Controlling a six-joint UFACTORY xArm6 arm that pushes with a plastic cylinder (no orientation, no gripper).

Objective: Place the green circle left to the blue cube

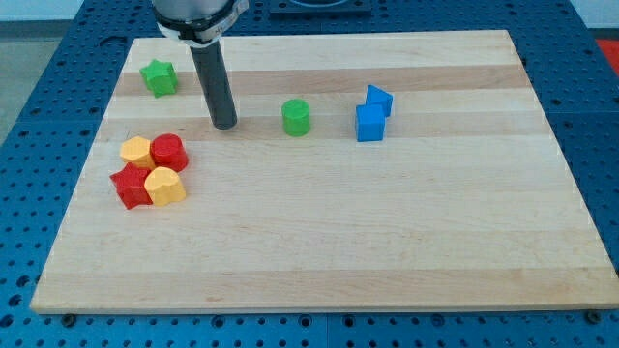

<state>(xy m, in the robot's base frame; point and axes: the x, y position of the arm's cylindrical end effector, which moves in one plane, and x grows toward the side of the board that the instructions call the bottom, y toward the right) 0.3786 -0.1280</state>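
The green circle [296,117] is a short green cylinder standing on the wooden board, just above the middle. The blue cube [369,123] stands a block's width to its right, apart from it. A second blue block [379,99] touches the cube at its upper right. My tip [224,126] rests on the board to the left of the green circle, with a gap between them.
A green star block [159,77] sits at the upper left. A cluster at the left holds a yellow block [136,151], a red cylinder [169,152], a red star block [130,186] and a yellow block [164,186]. The board's edge [319,309] runs along the bottom.
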